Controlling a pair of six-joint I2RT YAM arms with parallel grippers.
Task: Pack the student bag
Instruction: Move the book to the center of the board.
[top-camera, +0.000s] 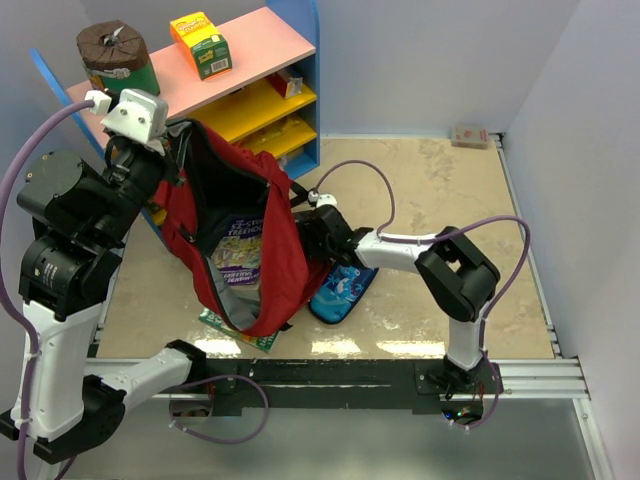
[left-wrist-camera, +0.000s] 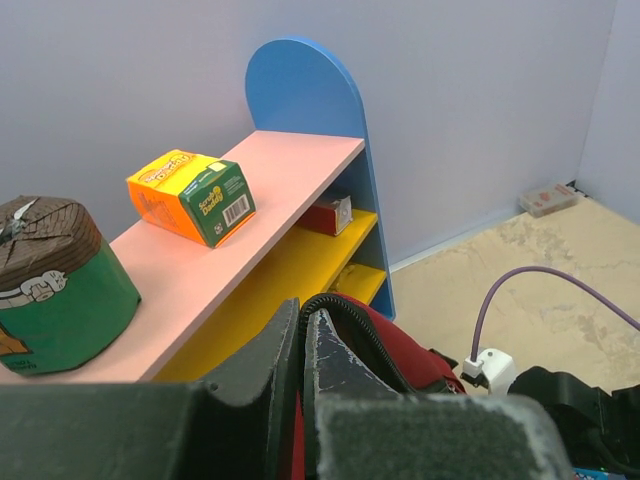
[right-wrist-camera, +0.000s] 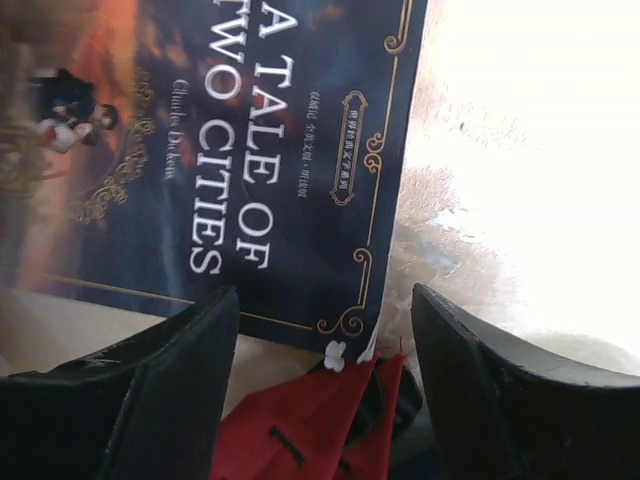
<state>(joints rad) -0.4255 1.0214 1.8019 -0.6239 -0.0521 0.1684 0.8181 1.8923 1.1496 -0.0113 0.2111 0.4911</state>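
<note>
Workspace with the student bag (top-camera: 280, 250) standing on the beige desk (top-camera: 440, 190), its dark-red mouth gaping upward and a colourful paperback (top-camera: 238, 250) visible inside against the grey lining. Left gripper (top-camera: 172, 150) is at the bag's upper far rim; in the left wrist view its jaws (left-wrist-camera: 302, 315) are pressed nearly together with a sliver of red fabric between them, the bag's black zip edge (left-wrist-camera: 360, 320) curving just beside. Right gripper (top-camera: 305, 205) sits against the bag's right flank; in the right wrist view its jaws (right-wrist-camera: 325, 300) stand wide apart and hold nothing, with a dark book titled "A Tale of Two Cities" (right-wrist-camera: 250, 150) beyond them and red bag fabric (right-wrist-camera: 290, 430) below. A blue pencil case (top-camera: 340, 290) lies touching the bag's lower right side, and a green book (top-camera: 240, 335) pokes out from beneath the bag. Behind the bag stands a shelf unit (top-camera: 255, 45) carrying an orange-and-green box (top-camera: 200, 43) and a green canister (top-camera: 115, 60).
</note>
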